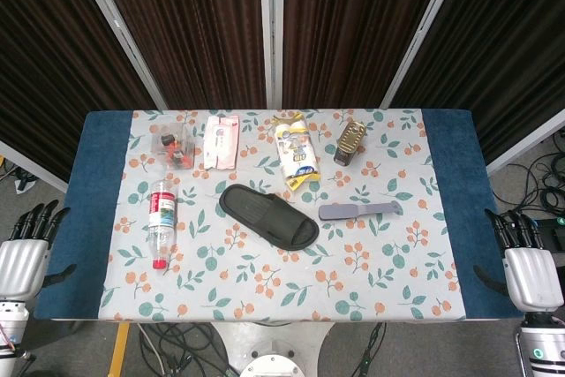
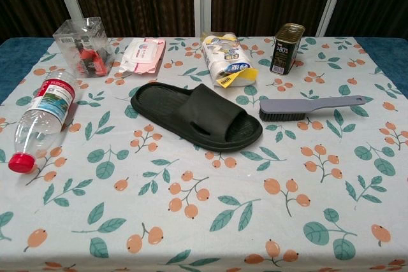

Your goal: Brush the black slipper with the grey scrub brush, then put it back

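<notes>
Both hands, left hand (image 1: 22, 258) and right hand (image 1: 530, 271), wait open and empty, so the grey scrub brush (image 2: 310, 107) lies untouched just beside the black slipper (image 2: 197, 116).

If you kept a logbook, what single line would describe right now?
stage: not started | left hand: open, off table | right hand: open, off table | grey scrub brush: untouched, beside black slipper

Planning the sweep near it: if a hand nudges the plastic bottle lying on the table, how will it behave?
The bottle lies on its side and looks empty, so it is probably light and would roll or skid easily. Its clear thin walls would likely dent under a firm squeeze.
</notes>
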Motion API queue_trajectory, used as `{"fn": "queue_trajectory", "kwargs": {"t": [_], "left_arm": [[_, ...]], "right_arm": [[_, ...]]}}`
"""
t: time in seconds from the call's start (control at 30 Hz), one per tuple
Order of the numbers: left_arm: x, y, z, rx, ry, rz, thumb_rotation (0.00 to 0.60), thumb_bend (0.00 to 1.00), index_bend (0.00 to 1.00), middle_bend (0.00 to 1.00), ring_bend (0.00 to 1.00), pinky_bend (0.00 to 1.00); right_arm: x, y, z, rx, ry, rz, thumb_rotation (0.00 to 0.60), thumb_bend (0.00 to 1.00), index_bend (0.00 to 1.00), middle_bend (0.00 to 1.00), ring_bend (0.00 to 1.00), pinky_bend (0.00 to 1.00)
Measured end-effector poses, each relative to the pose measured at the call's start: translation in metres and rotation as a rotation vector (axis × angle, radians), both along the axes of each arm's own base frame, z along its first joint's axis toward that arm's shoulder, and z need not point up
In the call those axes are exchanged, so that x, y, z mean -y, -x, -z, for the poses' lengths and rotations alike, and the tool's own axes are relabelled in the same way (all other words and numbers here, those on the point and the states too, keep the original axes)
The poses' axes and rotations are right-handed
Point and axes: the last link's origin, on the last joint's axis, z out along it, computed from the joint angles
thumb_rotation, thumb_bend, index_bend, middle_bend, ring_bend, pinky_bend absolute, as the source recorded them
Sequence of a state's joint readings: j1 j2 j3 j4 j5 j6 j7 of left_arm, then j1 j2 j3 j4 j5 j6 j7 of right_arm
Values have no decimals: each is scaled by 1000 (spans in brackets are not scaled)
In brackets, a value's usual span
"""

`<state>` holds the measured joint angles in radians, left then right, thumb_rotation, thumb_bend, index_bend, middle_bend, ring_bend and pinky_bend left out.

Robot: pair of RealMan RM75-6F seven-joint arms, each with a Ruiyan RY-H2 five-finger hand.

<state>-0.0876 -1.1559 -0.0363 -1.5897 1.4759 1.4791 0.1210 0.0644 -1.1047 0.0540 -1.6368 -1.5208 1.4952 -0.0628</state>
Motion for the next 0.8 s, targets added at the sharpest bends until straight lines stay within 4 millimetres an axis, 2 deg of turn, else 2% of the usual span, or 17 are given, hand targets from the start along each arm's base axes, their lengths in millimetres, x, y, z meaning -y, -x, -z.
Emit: {"fn": "queue_trajectory", "kwargs": {"t": [0.47, 0.67, 0.8], "left_arm": [[4, 1, 1, 5, -25, -3, 600, 88, 166, 164, 53, 128], [4, 1, 2, 13, -21, 5, 600, 88, 166, 164, 53, 127], [7, 2, 3, 10, -15, 7, 600, 88, 166, 164, 53, 127]], "right_arm": [[9, -7, 0, 16, -34, -31, 600, 87, 17, 163, 31, 58], [38, -16, 8, 4, -116, -60, 600, 87, 45, 215, 63, 72], [73, -25, 23, -23, -213, -77, 600, 87, 109, 250, 84, 95]]}}
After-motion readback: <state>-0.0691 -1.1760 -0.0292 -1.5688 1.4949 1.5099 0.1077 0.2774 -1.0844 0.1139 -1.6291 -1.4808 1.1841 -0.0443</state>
